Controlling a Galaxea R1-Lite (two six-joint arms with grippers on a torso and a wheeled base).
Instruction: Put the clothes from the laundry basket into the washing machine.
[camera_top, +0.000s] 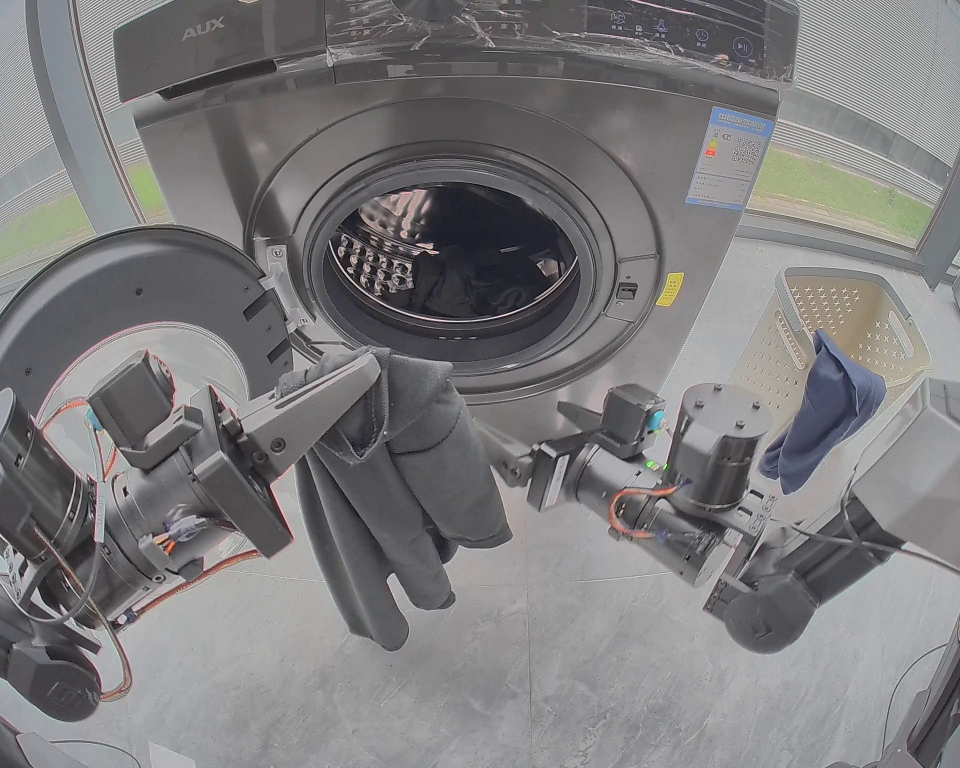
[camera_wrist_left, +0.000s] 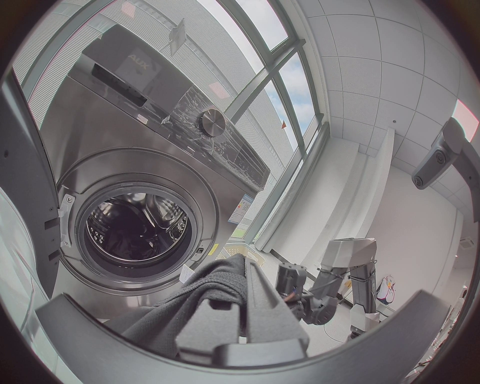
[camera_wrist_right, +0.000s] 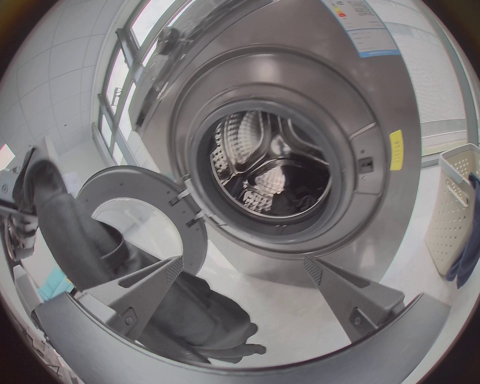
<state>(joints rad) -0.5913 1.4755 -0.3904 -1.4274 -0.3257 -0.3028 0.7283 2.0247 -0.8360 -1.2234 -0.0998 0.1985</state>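
Left gripper (camera_top: 362, 385) clenched on 1 dark grey fabric garment (camera_top: 420, 480), held up before the silver front-loading washing machine (camera_top: 640, 170) opening so it hangs off the floor, likely for feeding in. Right gripper (camera_wrist_right: 241, 267) released, low by the machine front. 1 navy blue cloth (camera_top: 830, 410) draped over the rim of the beige perforated plastic laundry basket (camera_top: 800, 300).

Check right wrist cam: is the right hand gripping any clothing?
No. The right hand is open and empty in front of the washing machine; the grey garment hangs from the left hand.
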